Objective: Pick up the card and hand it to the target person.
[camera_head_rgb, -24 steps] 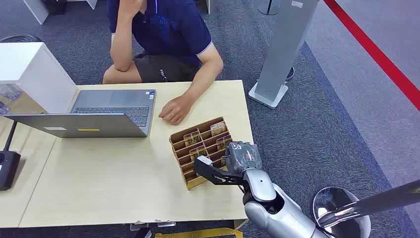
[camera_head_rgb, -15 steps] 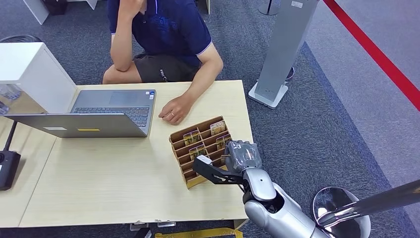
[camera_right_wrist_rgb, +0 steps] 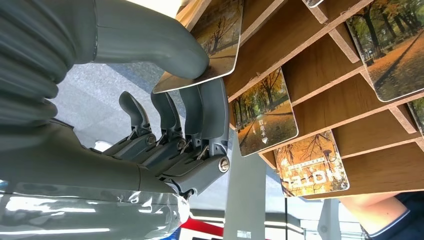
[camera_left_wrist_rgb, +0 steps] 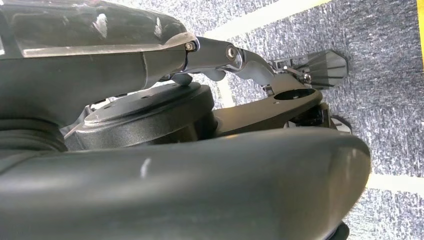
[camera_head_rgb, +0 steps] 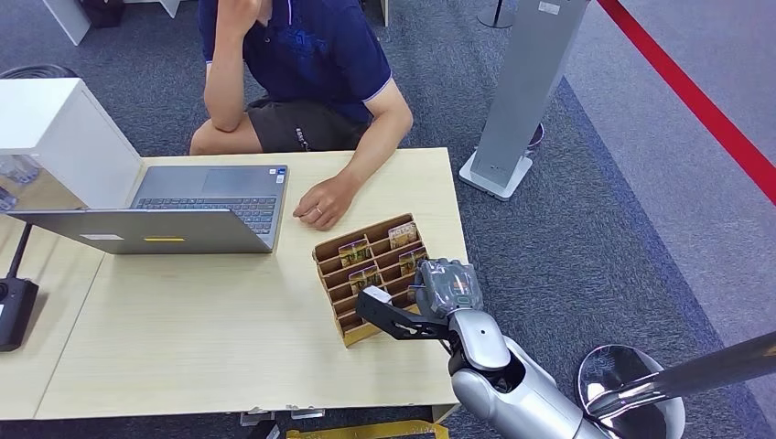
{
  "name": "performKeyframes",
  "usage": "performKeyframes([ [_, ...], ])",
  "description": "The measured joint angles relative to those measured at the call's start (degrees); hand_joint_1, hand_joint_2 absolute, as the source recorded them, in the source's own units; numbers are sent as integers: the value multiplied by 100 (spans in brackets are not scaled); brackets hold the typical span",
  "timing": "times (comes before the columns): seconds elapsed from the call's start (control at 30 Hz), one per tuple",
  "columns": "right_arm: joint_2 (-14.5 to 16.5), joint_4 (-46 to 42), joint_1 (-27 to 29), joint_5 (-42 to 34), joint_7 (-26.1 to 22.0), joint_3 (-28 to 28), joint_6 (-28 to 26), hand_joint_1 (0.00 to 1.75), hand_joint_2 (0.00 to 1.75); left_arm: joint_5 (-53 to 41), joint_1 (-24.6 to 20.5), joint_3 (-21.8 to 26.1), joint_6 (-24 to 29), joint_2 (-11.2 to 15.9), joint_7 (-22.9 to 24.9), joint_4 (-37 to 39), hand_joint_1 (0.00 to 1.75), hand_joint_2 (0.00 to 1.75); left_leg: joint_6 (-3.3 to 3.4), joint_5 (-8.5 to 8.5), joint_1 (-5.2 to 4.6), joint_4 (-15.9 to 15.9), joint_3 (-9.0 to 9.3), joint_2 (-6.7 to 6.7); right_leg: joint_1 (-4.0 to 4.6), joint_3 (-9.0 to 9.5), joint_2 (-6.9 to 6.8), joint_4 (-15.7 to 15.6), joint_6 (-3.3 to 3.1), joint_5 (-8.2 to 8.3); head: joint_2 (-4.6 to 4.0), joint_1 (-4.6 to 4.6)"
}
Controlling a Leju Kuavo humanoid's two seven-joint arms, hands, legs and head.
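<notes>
1. Far left on my head feed: a white cabinet (camera_head_rgb: 57, 137) at the desk's corner, and a dark device (camera_head_rgb: 14, 313) on the desk edge
2. Next, an open grey laptop (camera_head_rgb: 174, 218) sits on the pale wooden table (camera_head_rgb: 201, 338)
3. A seated person (camera_head_rgb: 302, 73) in a dark blue shirt faces the table; one of their hands (camera_head_rgb: 320, 203) rests flat on it, just beside the laptop and near the card rack (camera_head_rgb: 352, 274)
4. The wooden rack stands near the table's right edge, tilted, with several autumn-tree cards in its slots
5. My right hand (camera_head_rgb: 446, 288) is at the rack's near right corner. On the right wrist feed the thumb (camera_right_wrist_rgb: 165, 47) and the dark fingers (camera_right_wrist_rgb: 210, 110) are clamped on the edge of one card (camera_right_wrist_rgb: 217, 37), which sits partly in its slot
6. Other cards (camera_right_wrist_rgb: 262, 120) sit in neighbouring slots
7. Right of the table, a grey stand (camera_head_rgb: 522, 101) on the carpet and a red barrier belt (camera_head_rgb: 705, 110)
8. My left hand (camera_left_wrist_rgb: 305, 70): its fingers are open
</notes>
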Motion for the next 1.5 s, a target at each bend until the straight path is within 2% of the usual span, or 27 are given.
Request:
performKeyframes([
  [0.3, -8, -147, 8, 60, -40, -4, -33, 141, 175, 21, 2, 0, -2, 2, -15, 0, 0, 0, 0, 0, 0, 0, 0, 0, 0, -1, 0, 0, 0, 0, 0, 0],
  [0.73, -203, -1531, -34, 337, 68, -214, -34, 141, 175, 83, 14, -3, -2, 4, -73, 0, 0, 0, 0, 0, 0, 0, 1, 0, 0, -1, 0, 0, 0, 0, 0, 1],
  [0.93, -254, -1826, -114, 228, -61, -264, -107, 141, 175, 88, 13, -5, 1, 4, -78, 1, 0, 0, 0, 0, 0, 0, -1, 0, 0, -1, 0, 0, 0, 0, 0, -1],
  [1.17, -49, -1478, -480, -69, -542, -211, -524, 141, 175, 44, -3, -99, 1, 5, -59, 1, 0, 0, 0, 0, 0, -1, -4, 0, 0, -1, 0, 3, 0, 0, 0, -1],
  [1.5, 550, 69, -1295, -350, -1081, -55, -1438, 141, 175, -112, -72, -267, 5, 7, 108, 0, 0, 0, 0, 1, 0, -1, -7, -1, 0, -2, -1, 6, 0, 0, 0, 3],
])
